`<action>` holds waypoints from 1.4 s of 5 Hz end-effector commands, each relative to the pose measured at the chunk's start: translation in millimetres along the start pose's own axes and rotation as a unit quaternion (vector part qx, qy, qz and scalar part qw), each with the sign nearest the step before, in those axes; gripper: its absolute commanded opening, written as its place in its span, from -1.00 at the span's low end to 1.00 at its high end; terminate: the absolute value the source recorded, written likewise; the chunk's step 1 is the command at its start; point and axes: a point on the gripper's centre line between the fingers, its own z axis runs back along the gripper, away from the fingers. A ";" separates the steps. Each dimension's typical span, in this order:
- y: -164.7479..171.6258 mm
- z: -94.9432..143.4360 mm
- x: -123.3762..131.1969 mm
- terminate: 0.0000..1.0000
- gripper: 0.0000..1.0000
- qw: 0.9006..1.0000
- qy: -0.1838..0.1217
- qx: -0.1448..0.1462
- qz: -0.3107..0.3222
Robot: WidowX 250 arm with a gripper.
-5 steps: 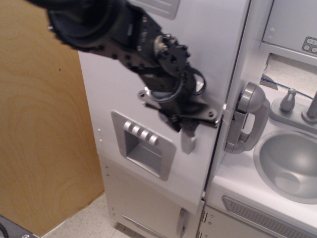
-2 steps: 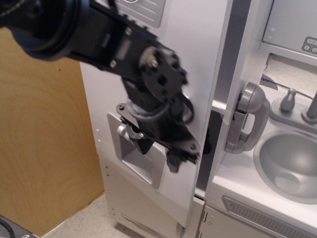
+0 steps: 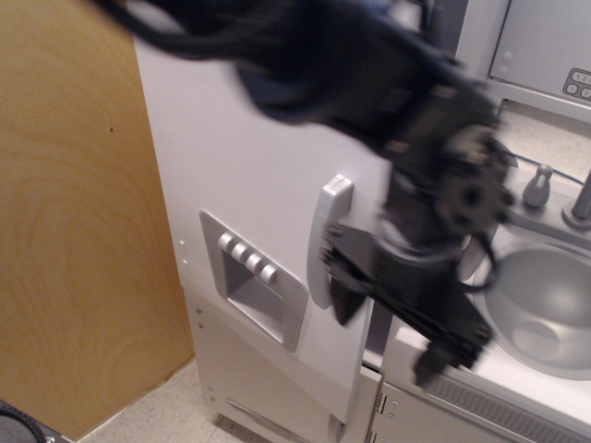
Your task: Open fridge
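Note:
The white fridge point(image 3: 231, 157) stands in the left middle of the view. Its large door is ajar, swung out a little at the right edge, with a dark gap point(image 3: 375, 334) behind it. The vertical silver bar handle point(image 3: 328, 238) is free, and the recessed dispenser panel point(image 3: 253, 288) with its buttons shows to its left. My gripper point(image 3: 390, 334) is blurred by motion, just right of the handle and in front of the door's edge. Its fingers point(image 3: 345, 305) stand apart with nothing between them.
A smaller lower door point(image 3: 268, 383) sits under the large one. A wooden panel point(image 3: 74, 231) stands at the left. A grey sink point(image 3: 545, 309) with a faucet point(image 3: 580, 198) lies at the right on the counter. My arm covers the fridge's top right.
The large door went from shut to ajar. My gripper left the handle, swung across the door and moved right and down, so the handle now shows.

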 end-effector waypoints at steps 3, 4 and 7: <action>-44.5 -1.7 71.6 -1.00 1.00 0.998 -0.027 -0.046 -0.027; -13.3 0.7 92.4 -1.00 1.00 0.997 -0.039 -0.056 0.021; 29.8 -11.4 36.1 -1.00 1.00 0.997 -0.020 0.028 0.075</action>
